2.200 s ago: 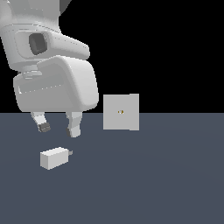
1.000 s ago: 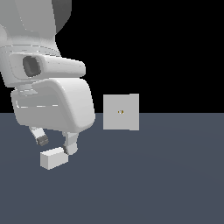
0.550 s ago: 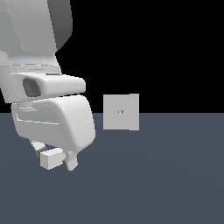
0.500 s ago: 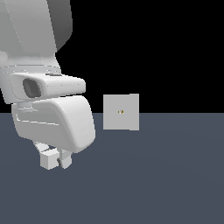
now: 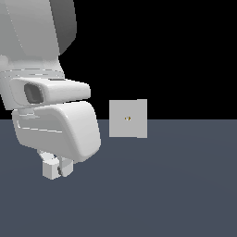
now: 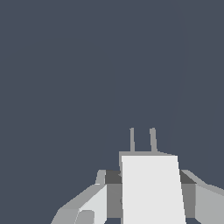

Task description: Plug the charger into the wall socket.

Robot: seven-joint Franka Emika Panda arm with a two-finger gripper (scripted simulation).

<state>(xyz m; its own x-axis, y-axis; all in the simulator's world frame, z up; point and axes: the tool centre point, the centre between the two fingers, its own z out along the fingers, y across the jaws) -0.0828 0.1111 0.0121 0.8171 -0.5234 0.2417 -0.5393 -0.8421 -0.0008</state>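
The charger (image 5: 49, 169) is a small off-white block lying on the dark floor at the exterior view's left, under the arm. My gripper (image 5: 55, 168) is lowered over it, with a finger on each side. In the wrist view the charger (image 6: 151, 188) fills the space between the fingers (image 6: 94, 205), whose dark pads touch both its sides. Its two grey prongs (image 6: 142, 140) point away from the hand. The gripper is shut on the charger. The wall socket (image 5: 128, 118) is a flat light-grey upright square plate with a small gold-and-dark mark at its centre, standing apart towards the exterior view's right.
The dark grey-blue floor (image 5: 176, 185) stretches between the charger and the socket. The arm's bulky white wrist housing (image 5: 55, 129) hides most of the fingers in the exterior view. The background behind the socket is black.
The arm has come down over the charger. The fingers, above and beside it before, now straddle it and press its sides. The charger and the socket stay where they were.
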